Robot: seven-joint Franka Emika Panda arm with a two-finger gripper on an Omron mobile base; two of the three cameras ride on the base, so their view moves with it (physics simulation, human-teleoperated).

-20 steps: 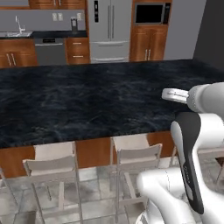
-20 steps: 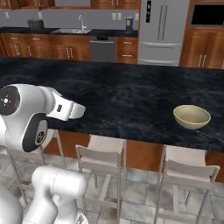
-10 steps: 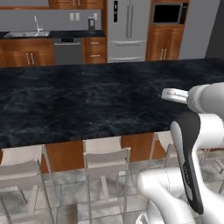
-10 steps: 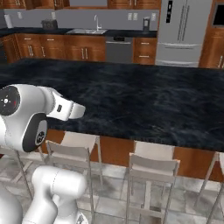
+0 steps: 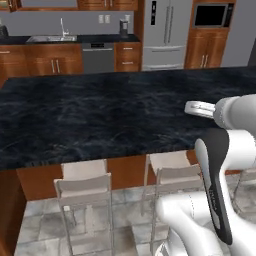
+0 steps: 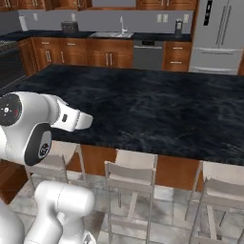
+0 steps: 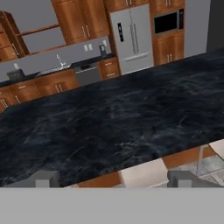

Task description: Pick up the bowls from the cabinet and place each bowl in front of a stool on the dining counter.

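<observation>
Kitchen cupboards of reddish wood lined the far wall behind the desk (image 5: 100, 115), a wide black marble slab with faint white veins. Beyond the desk stood a steel fridge (image 5: 165, 32), with a sink (image 5: 50, 38) and a dishwasher (image 5: 98, 57) to its left and a microwave (image 5: 212, 15) to its right. Pale stools (image 5: 85, 187) were tucked against the near edge of the desk. The claw (image 7: 113, 179) hung empty well short of that near edge, its two fingertips (image 7: 41, 179) spread wide apart. No bowl could be seen on the desk
</observation>
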